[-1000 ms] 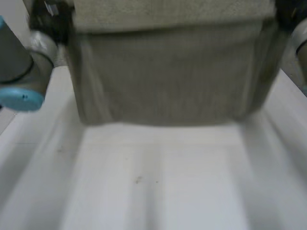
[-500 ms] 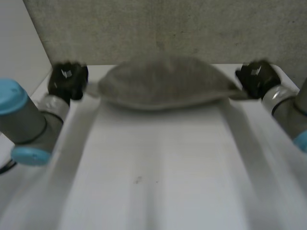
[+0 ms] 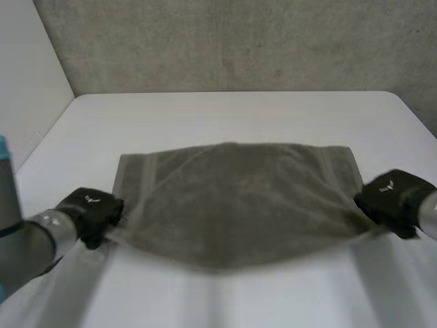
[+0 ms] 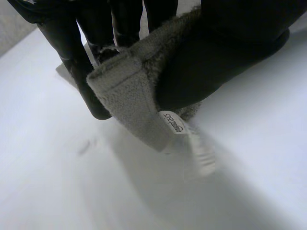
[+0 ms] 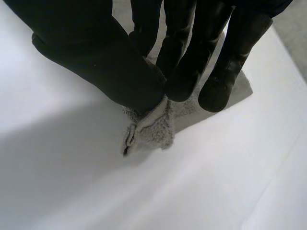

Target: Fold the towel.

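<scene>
I see the grey towel (image 3: 235, 198) spread out on the white counter (image 3: 232, 116). Its far edge lies flat and straight. Its near edge hangs in a curve between my two hands and dips down in the middle.

My left hand (image 3: 92, 212) is at the near left corner of the towel. My right hand (image 3: 395, 198) is at the near right corner. The hands are far apart, with the whole towel stretched between them.

In the left wrist view, the left hand (image 4: 230, 43) is pinching its corner. The thumb is on one side and the fingers (image 4: 81, 62) are on the other, and the towel corner (image 4: 129, 96) sticks out between them. A small white label (image 4: 173, 123) with tiny writing hangs from that corner, just above the counter.

In the right wrist view, the right hand (image 5: 96, 52) is pinching its corner too. The thumb and the fingers (image 5: 225, 62) come together on the cloth, and a little tuft of towel (image 5: 153, 127) pokes out below them, right by the counter. I cannot tell if it touches.

Behind the counter there is a rough grey wall (image 3: 232, 41).
</scene>
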Robot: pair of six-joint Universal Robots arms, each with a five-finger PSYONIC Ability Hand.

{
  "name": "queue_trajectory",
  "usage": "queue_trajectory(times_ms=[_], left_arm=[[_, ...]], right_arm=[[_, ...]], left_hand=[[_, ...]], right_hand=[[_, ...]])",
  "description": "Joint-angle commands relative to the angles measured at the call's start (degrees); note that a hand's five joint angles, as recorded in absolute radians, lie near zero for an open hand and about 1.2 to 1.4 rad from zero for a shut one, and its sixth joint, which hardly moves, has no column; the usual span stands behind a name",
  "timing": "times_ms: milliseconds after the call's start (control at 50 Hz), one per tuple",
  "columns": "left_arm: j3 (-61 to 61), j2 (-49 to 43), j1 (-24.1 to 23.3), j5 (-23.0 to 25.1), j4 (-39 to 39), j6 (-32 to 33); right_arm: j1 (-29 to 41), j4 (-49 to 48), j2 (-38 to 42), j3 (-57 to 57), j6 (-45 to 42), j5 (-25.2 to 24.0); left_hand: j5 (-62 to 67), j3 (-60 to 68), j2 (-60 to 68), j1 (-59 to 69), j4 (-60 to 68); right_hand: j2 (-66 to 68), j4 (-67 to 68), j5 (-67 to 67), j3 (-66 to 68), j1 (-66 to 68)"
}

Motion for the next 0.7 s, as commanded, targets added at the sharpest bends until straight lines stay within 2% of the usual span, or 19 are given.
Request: queue_trajectory(times_ms=[20,100,140,180,220,240,260,280,360,440,520,700], left_arm=[[0.00,8.41,1.48,0.10,-3.22,-0.34],[1.23,7.80,0.86,0.01,5.09,-0.52],[1.67,5.86,0.77,-0.07,8.20,-0.43],[2.46,2.34,0.51,-0.16,11.28,-0.17],[6.57,-5.26,-1.24,-0.95,15.39,-0.43],[6.59,-5.30,-1.25,-0.95,15.41,-0.43],[9.20,-9.13,-2.12,-1.21,16.19,-0.43],[12.10,-12.91,-2.82,-1.48,16.29,-0.34],[18.08,-19.42,-3.44,-2.88,16.38,-0.52],[25.12,-26.37,-3.97,-5.95,16.90,-0.69],[29.25,-30.07,-4.24,-6.84,17.78,-0.52],[35.42,-34.83,-4.24,-7.98,20.33,-0.43]], right_arm=[[-2.33,-2.13,-2.67,0.86,-3.83,-0.49],[-1.71,-9.63,0.24,-0.55,-0.22,-0.14],[-0.93,-16.10,6.53,-3.79,3.89,0.30],[-0.23,-18.48,9.61,-5.37,5.56,0.57],[0.75,-20.52,12.63,-7.14,6.90,0.92],[1.88,-22.26,15.76,-9.14,7.86,1.62],[1.89,-22.28,15.79,-9.16,7.87,1.62],[3.20,-23.85,19.10,-11.86,8.30,2.93],[6.02,-29.12,27.81,-19.69,9.71,6.80],[7.08,-33.97,31.88,-23.58,10.77,7.34],[8.66,-40.90,36.79,-27.70,10.51,8.03],[8.92,-43.11,42.95,-34.65,10.33,9.53]], left_hand=[[10.44,10.30,10.22,11.41,10.21],[10.44,10.30,10.22,11.41,10.21],[10.44,10.30,10.22,11.41,10.21],[10.44,10.30,10.22,11.41,10.21],[10.44,10.30,10.22,11.41,10.21],[10.44,10.30,10.22,11.41,10.21],[10.44,10.30,10.22,11.41,10.21],[10.44,10.30,10.22,11.41,10.21],[10.44,10.30,10.22,11.41,10.21],[10.44,10.30,10.22,11.41,10.21],[10.44,10.30,10.22,11.41,10.21],[10.44,10.30,10.22,11.41,10.21]], right_hand=[[4.07,2.15,9.20,2.26,12.52],[4.07,2.15,9.20,2.26,12.52],[4.07,2.15,9.20,2.26,12.52],[4.07,2.15,9.20,2.26,12.52],[4.07,2.15,9.20,2.26,12.52],[4.07,2.15,9.20,2.26,12.52],[4.07,2.15,9.20,2.26,12.52],[4.07,2.15,9.20,2.26,12.52],[4.07,2.15,9.20,2.26,12.52],[4.07,2.15,9.20,2.26,12.52],[4.07,2.15,9.20,2.26,12.52],[4.07,2.15,9.20,2.26,12.52]])
